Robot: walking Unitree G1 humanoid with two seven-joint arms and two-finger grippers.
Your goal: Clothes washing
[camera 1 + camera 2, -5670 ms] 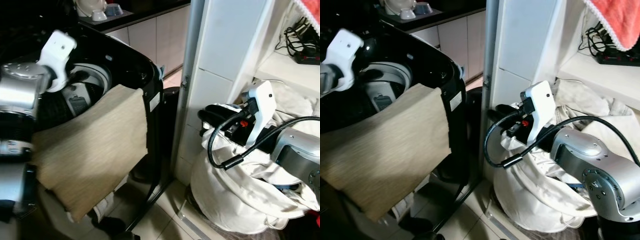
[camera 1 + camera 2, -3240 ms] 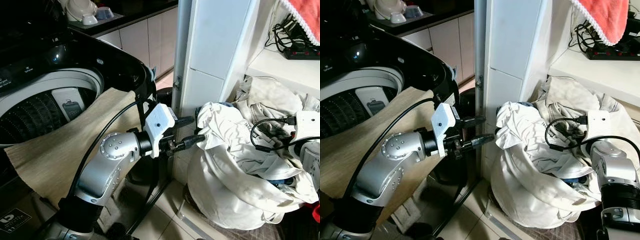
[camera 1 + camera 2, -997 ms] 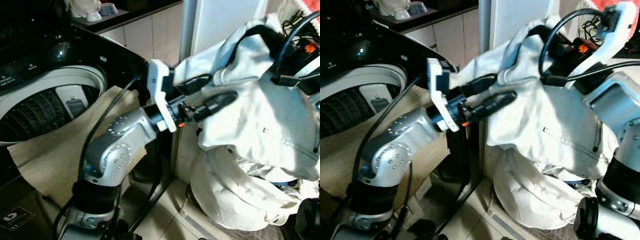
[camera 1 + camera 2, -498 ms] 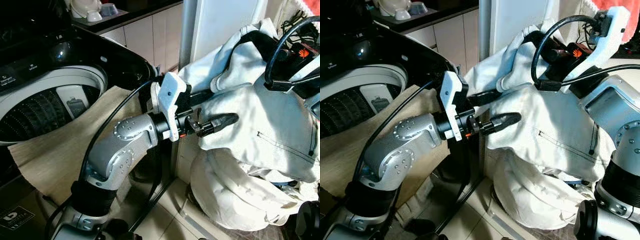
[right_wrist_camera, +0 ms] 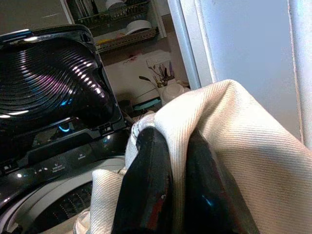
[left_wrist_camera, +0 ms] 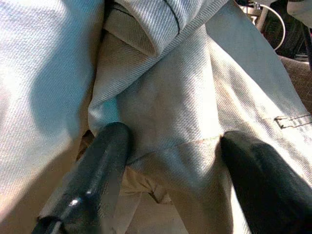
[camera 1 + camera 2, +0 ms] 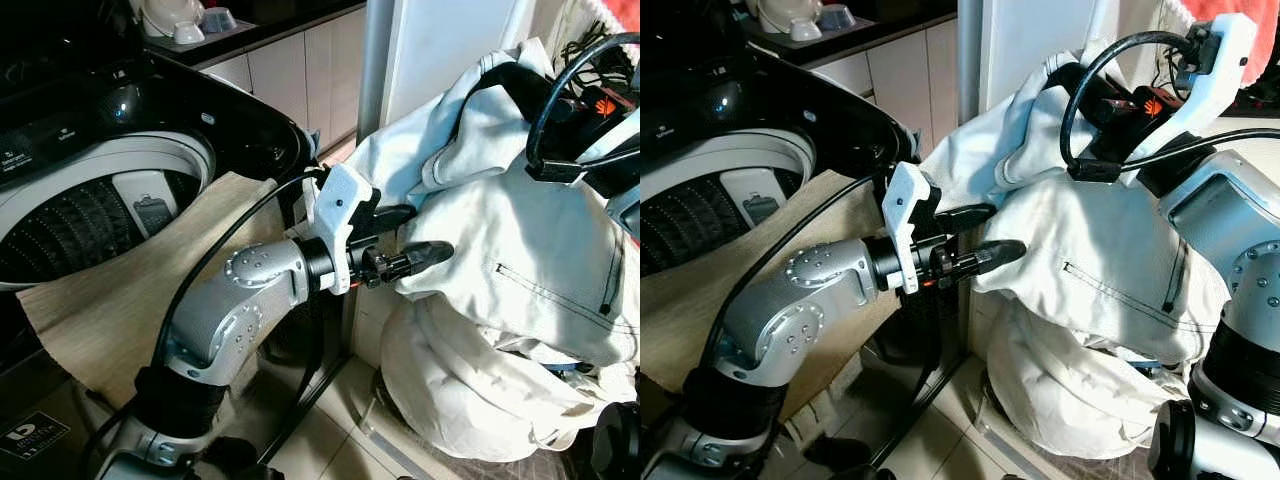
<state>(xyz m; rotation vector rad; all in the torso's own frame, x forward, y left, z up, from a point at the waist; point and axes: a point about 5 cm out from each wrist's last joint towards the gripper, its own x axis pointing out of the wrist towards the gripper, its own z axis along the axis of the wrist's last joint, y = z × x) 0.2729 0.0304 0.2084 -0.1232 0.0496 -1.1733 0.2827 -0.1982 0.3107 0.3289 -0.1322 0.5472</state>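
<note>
White garment lifted between both grippers, beside the open top-loading washer.

The washing machine stands open, lid up; a tan cloth drapes over its front rim, the drum's contents unclear. The white garment hangs from the right gripper, whose fingers pinch a fold, draping down and left above a heaped white laundry bag. The left gripper has its fingers spread around a hanging fold. Panel writing is too small to read.
</note>
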